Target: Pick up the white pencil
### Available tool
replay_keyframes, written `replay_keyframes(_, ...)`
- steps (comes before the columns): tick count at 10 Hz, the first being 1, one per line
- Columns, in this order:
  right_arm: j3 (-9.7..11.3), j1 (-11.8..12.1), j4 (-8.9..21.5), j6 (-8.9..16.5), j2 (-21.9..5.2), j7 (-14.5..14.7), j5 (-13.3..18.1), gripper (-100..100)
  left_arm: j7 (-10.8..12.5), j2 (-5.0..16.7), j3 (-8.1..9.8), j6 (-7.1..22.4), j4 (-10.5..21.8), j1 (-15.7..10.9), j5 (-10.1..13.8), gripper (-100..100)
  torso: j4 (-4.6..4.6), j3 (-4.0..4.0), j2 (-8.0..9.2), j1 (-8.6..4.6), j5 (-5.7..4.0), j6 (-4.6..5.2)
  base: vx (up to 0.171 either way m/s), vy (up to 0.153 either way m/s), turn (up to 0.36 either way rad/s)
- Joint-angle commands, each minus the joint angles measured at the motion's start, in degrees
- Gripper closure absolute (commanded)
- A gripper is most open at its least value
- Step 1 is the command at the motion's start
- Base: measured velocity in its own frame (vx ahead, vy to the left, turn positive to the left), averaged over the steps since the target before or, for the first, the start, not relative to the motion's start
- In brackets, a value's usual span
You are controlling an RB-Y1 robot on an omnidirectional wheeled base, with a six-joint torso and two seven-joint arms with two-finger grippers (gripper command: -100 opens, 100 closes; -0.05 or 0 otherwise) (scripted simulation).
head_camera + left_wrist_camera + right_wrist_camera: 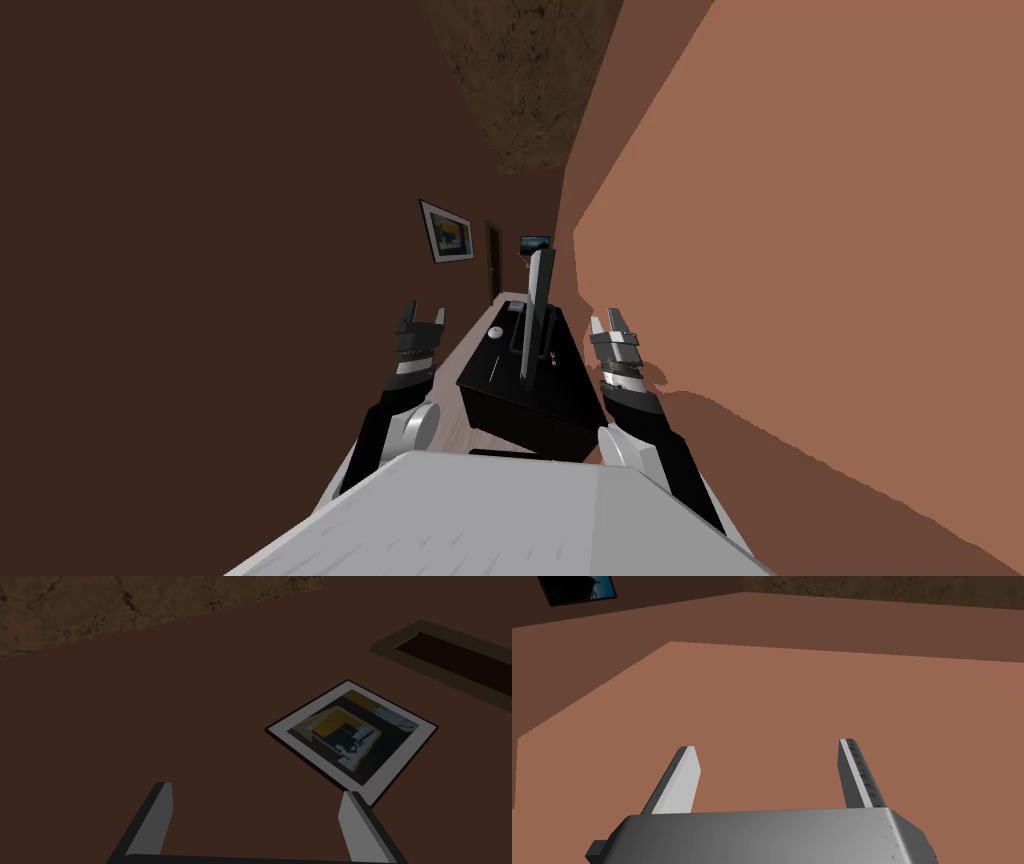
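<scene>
A black desk (pixel 500 400) stands ahead of me in a narrow passage between two brown walls. On its top lies a thin pale stick (pixel 497 372), which looks like the white pencil, near the desk's left front part. My left gripper (pixel 422 318) is raised to the left of the desk, open and holding nothing; its fingers (pixel 160 811) stand wide apart. To the right of the desk my right gripper (pixel 612 322) is also raised and open, with its fingers (pixel 684 776) spread. Both grippers are well short of the stick.
A thin monitor (pixel 537 310), seen edge-on, stands upright in the middle of the desk. A small white round object (pixel 495 332) lies further back, and small items (pixel 553 360) sit right of the monitor. Walls close in on both sides; a strip of floor (pixel 470 335) runs left of the desk.
</scene>
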Motion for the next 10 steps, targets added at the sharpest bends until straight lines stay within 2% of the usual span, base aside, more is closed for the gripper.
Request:
replay_keyframes(1,0.0,0.0,0.0,0.0,0.0,0.0,0.0,0,-0.34,0.93,0.27,-0.1,0.54,-0.36,1.74,-100,0.0,0.0,0.0,0.0,0.0,0.0,0.0,0.017,-0.168)
replay_keyframes(3,0.0,0.0,0.0,0.0,0.0,0.0,0.0,0,-1.21,2.66,0.98,-0.37,1.79,-1.23,5.36,-100,0.0,0.0,0.0,0.17,0.03,0.02,-0.002,0.059,-0.231)
replay_keyframes(4,0.0,-0.01,0.0,0.0,-0.01,0.0,0.0,0,-1.21,2.66,0.98,-0.37,1.79,-1.23,5.91,-100,0.0,0.01,0.02,0.27,0.06,0.02,-0.006,0.059,-0.084)
replay_keyframes(5,-0.01,0.0,0.0,0.0,-0.01,0.0,0.0,0,-1.84,3.66,1.5,-0.57,2.67,-1.83,8.17,-100,0.0,0.01,0.01,0.24,0.06,-0.01,-0.007,0.05,-0.222)
replay_keyframes(6,0.0,-0.01,0.0,0.0,-0.01,0.0,0.0,0,-1.84,3.66,1.5,-0.57,2.67,-1.83,8.85,-100,0.0,0.01,0.02,0.23,0.05,0.03,-0.002,0.044,-0.106)
replay_keyframes(9,-0.01,0.0,0.0,0.0,-0.01,0.0,0.0,0,-3.49,5.78,2.82,-1.08,4.99,-3.29,14.26,-100,0.0,0.0,-0.01,0.19,0.05,-0.02,-0.007,0.048,-0.198)
replay_keyframes(10,0.0,-0.01,0.0,0.0,-0.01,0.0,0.0,0,-3.49,5.78,2.82,-1.08,4.99,-3.29,15.92,-100,0.0,0.01,0.02,0.21,0.05,0.02,-0.015,0.053,-0.157)
